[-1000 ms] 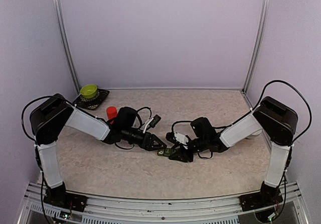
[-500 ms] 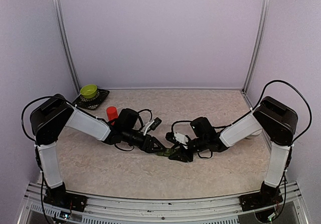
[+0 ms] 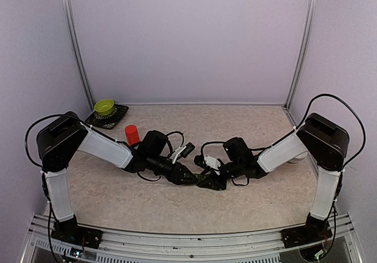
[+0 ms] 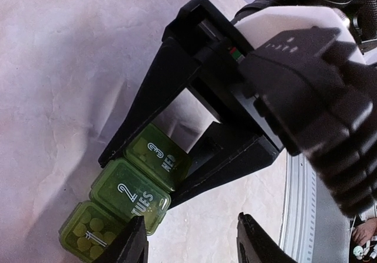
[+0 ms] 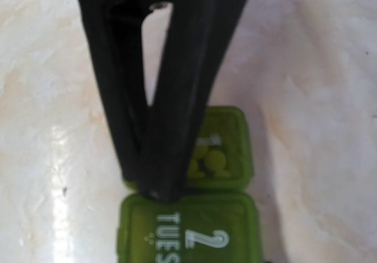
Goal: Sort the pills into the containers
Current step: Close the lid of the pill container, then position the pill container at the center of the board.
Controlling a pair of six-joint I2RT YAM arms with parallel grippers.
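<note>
At the far left of the top view a green bowl sits on a dark mat in the back corner of the marbled table; nearer the middle a red bottle stands upright just beyond the left arm. The left gripper and the right gripper meet at the table's centre, and from above they hide nearly everything between them.

The left wrist view shows it — the containers, a green strip lying flat, lids marked 1, 2 TUES and 3 (the word under the 3 is partly covered); pale round pills show in the compartment marked 1. The left gripper's fingers stand apart with bare table between them, only their tips in frame; one finger sits at the strip's edge near the seam between 1 and 2, though contact is hard to judge. The right gripper is clamped across the end marked 3, one finger on each side; its own camera, blurred, cuts that end off.

Far right, a small white thing peeks from behind the right arm — too hidden to name.
</note>
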